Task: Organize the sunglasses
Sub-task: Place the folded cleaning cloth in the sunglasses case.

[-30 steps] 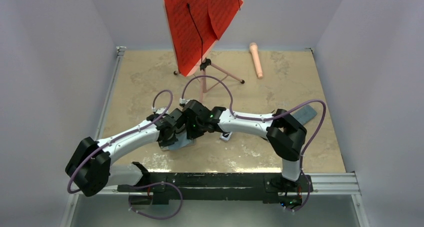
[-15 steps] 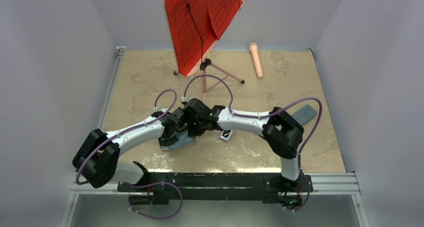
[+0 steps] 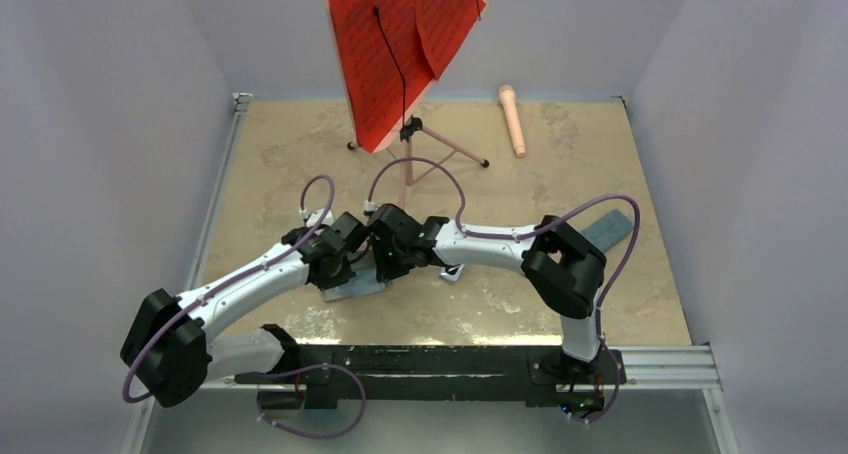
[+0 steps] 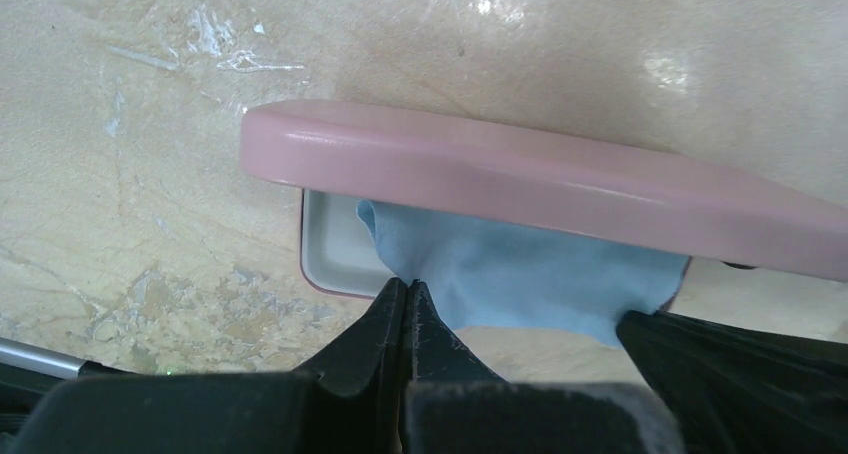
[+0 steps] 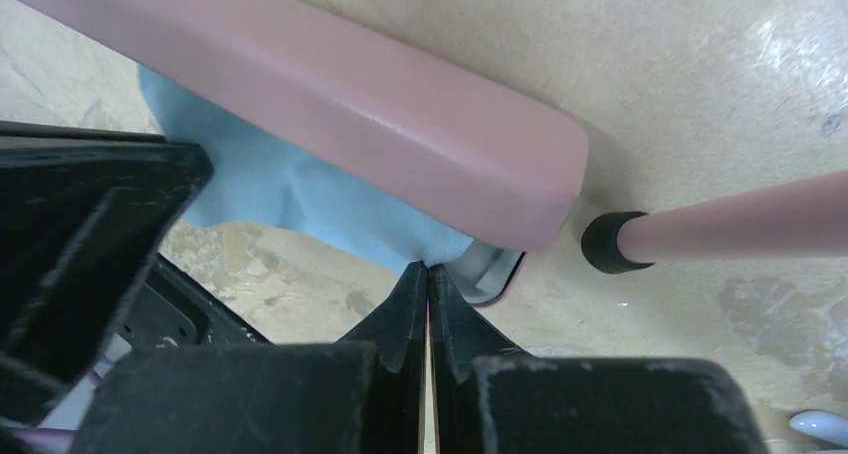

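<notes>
L gripper [image 4: 408, 286]: jaws pressed together, nipping one corner of the blue cloth [image 4: 520, 274]. R gripper [image 5: 428, 271]: same, closed tight on the cloth's other end, right at the rim of the pink clamshell case [image 4: 540, 179]. So you've got both tips on that cloth, which lies in the case's white tray under the raised lid. No glasses in either gripper.

Moving out: the white-framed sunglasses [image 3: 455, 272] lie on the table just right of the R wrist. The black pair isn't visible in any view.

Handling, my read: the white pair is light, stiff plastic w/ slick, scratch-prone lenses. Take it across the chunky frame front or at the bridge. Avoid the lens or an arm tip, since the hinge prob folds and it'll swing. The cloth's limp and will trail whatever you do.

Surface: beige marbled tabletop [image 3: 300, 154], smooth w/ glare patches, so frames prob skid if nudged.

Room's tight. Both wrists crowd over the case, and the stand foot [image 5: 605, 242] sits just beside the case corner. The red sheet [image 3: 400, 44] hangs behind, the grey-blue flat case [image 3: 612, 229] is off right, and a pink oblong thing [image 3: 512, 119] is at the back.
</notes>
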You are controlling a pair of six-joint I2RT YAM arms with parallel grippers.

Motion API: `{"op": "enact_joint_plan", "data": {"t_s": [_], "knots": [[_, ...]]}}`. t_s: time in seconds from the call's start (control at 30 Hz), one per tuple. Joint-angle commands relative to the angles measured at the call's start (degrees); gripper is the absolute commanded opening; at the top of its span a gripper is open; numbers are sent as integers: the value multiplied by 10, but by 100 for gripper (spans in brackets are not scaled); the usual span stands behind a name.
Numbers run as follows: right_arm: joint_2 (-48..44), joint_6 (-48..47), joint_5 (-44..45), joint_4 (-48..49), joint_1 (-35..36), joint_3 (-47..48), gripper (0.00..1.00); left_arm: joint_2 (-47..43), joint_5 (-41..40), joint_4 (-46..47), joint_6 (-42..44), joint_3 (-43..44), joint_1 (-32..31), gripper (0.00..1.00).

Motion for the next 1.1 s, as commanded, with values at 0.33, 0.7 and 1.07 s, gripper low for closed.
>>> {"op": "enact_joint_plan", "data": {"t_s": [0.33,0.7,1.07], "knots": [[-46,10,-20,5,6,-11,0,-48,-18,-10,-3,17,-1,0],[-37,0,-3,5,6,-2,0,-61,-28,6,-26,-7,-1,0],[-3,0,15,15,-4,0,0,18,-42,-9,-68,1,-1,0]]}}
